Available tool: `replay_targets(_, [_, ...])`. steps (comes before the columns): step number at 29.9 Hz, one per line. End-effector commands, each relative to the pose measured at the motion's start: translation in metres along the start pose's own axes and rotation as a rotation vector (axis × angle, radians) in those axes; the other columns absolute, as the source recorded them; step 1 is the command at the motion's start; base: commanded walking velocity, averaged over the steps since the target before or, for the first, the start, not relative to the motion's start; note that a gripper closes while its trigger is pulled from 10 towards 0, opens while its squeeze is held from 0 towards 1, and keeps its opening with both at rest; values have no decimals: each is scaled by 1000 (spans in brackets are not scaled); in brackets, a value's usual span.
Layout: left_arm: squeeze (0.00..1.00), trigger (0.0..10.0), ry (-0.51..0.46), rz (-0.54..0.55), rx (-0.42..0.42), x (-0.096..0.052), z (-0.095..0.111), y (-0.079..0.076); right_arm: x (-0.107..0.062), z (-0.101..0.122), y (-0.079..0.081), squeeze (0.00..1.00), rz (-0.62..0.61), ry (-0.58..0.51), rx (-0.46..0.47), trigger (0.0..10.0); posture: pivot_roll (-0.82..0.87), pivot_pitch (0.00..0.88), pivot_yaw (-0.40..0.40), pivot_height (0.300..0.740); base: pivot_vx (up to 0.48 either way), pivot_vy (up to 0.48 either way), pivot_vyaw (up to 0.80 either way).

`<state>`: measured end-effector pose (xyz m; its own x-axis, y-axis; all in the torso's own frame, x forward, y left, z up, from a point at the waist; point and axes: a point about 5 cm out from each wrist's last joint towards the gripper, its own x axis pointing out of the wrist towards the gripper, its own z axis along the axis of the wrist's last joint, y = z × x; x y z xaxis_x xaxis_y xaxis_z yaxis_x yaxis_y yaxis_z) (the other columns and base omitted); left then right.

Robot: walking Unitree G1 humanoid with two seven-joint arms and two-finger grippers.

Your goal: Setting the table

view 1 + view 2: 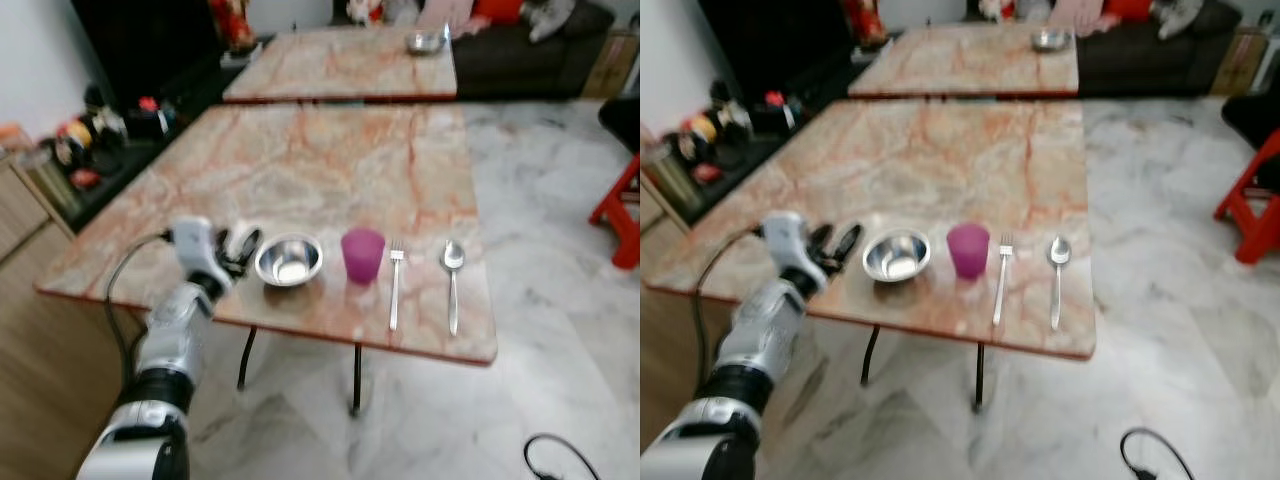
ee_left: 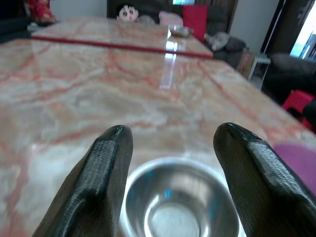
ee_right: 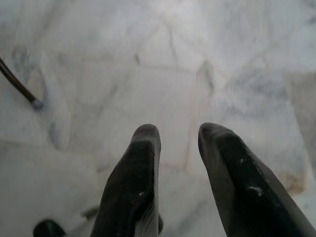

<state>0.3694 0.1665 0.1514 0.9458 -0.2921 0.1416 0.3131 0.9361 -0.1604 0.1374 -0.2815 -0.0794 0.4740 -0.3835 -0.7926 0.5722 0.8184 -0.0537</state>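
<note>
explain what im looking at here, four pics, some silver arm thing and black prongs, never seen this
It is a humanoid robot setting a table. The two wide pictures come from cameras in its head; the other two sit on its wrists, looking along each pincer's black fingers. On the marble table lie a steel bowl, a purple cup, a fork and a spoon in a row. The left pincer is open beside the bowl, holding nothing. The right pincer hangs open over the floor.

Soft, slightly blurred daylight frames; window glare streaks the marble table (image 2: pixel 168 54).
</note>
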Motion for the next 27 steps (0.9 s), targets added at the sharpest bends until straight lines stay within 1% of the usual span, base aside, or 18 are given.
replay_targets(1, [0, 10000, -3, 27, 22, -4, 7, 13, 0, -1, 10, 0, 22, 3, 10, 10000, 22, 54, 61, 740, 0, 0, 0])
replay_targets(7, [0, 10000, 12, 17, 17, -5, 6, 14, 0, 0, 9, 0, 22, 2, 8, 10000, 23, 54, 59, 740, 0, 0, 0])
replay_targets(15, [0, 10000, 44, -39, 5, -6, 0, 8, 0, 0, 9, 0, 23, 3, 6, 10000, 24, 56, 58, 740, 0, 0, 0])
replay_targets(19, [0, 10000, 45, -43, 7, -6, 0, 7, 0, 0, 10, 0, 22, 3, 7, 10000, 23, 54, 59, 740, 0, 0, 0])
replay_targets(22, [0, 10000, 44, -51, 4, -5, 0, 5, 0, -1, 10, 0, 21, 7, 21, 10000, 23, 54, 59, 740, 260, -262, 0])
replay_targets(27, [0, 10000, 44, -56, 1, -5, 1, 5, 0, -1, 10, 0, 23, 4, 32, 10000, 23, 54, 59, 740, 260, -254, -566])
